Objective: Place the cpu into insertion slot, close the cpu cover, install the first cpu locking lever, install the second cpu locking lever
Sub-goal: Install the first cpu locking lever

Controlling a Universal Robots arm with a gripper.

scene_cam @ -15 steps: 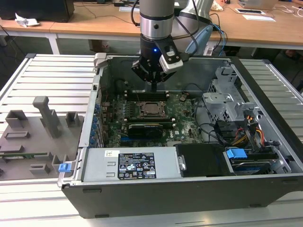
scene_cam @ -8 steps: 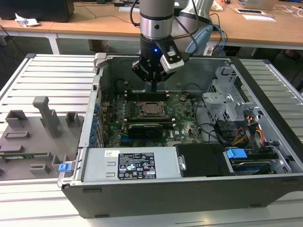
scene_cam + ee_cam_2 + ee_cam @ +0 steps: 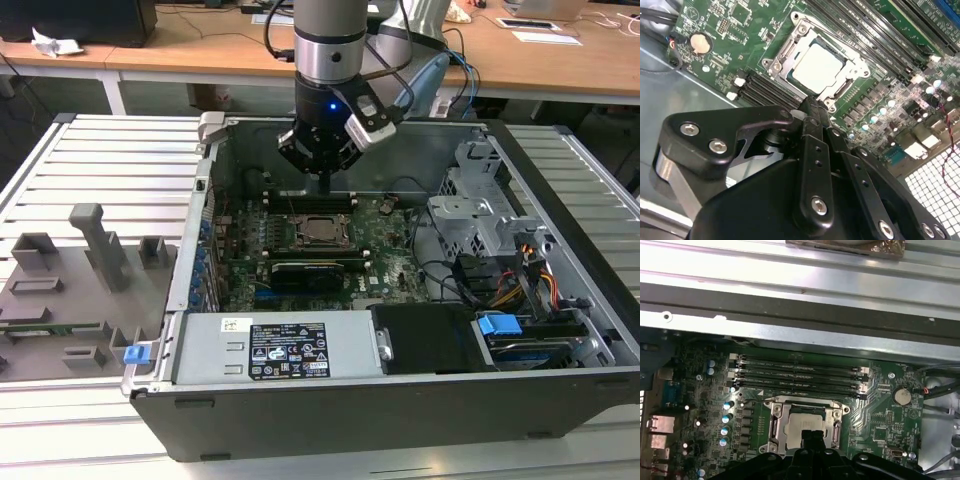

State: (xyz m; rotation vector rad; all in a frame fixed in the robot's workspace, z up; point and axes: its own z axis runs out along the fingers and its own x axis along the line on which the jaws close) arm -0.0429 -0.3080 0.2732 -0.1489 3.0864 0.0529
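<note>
— Where's the gripper (image 3: pixel 325 180) right now?
— Up above the green board (image 3: pixel 390 245), black fingers (image 3: pixel 812 125) pressed together into one narrow blade, pinching nothing.
— And the cpu (image 3: pixel 817 67)?
— Just below the tips, a flat square with a dull silver face, seated in the slot (image 3: pixel 802 427).
— The cover (image 3: pixel 845 82)?
— Thin bright metal frame, lying flat around the chip. Long dark memory slots (image 3: pixel 797 375) run just beyond the jaws.
</note>
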